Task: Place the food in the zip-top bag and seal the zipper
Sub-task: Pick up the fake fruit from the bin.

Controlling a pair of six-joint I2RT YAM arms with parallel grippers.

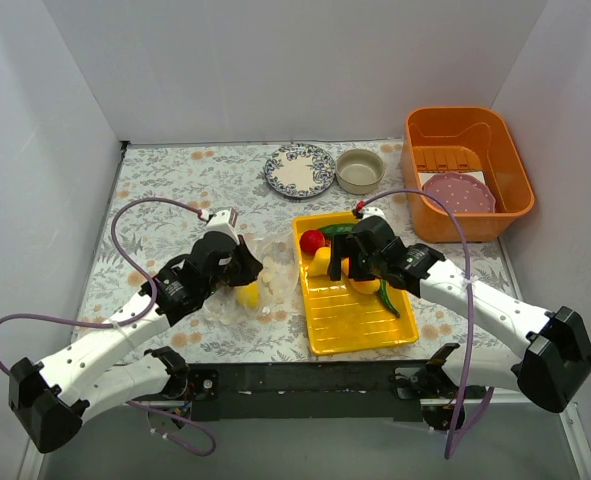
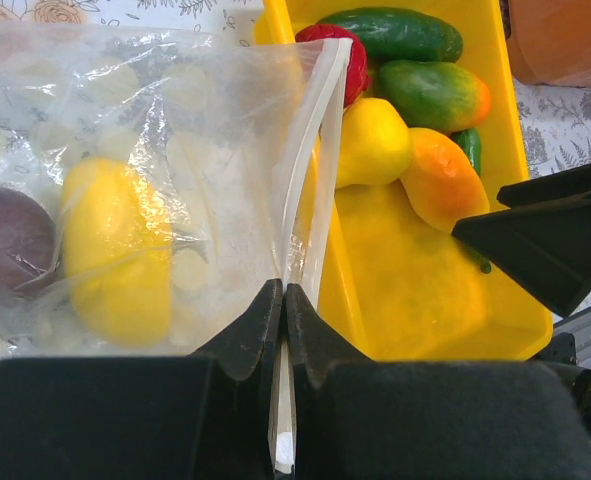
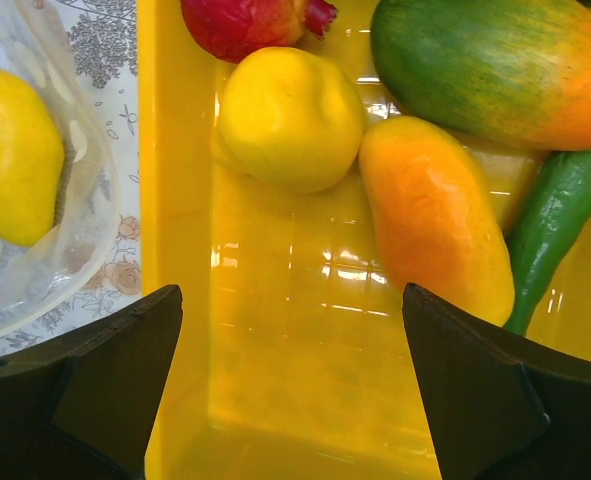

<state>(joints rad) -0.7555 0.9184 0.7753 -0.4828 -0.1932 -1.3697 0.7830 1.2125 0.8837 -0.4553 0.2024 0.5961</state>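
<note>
While left fingers (image 2: 245, 335) pinch the zipper (image 2: 313, 170) — strip lying lengthwise beside the yellow tray (image 2: 425, 300), right fingers (image 3: 105, 365) spread.

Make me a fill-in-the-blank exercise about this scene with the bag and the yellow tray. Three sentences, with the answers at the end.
1. The left gripper is shut on the zip-top bag at its ____.
2. The right gripper hangs over the yellow tray with its jaws ____.
3. Through the bag's plastic show a yellow piece and a dark piece coloured ____.

Missing words: zipper; open; purple.
</note>
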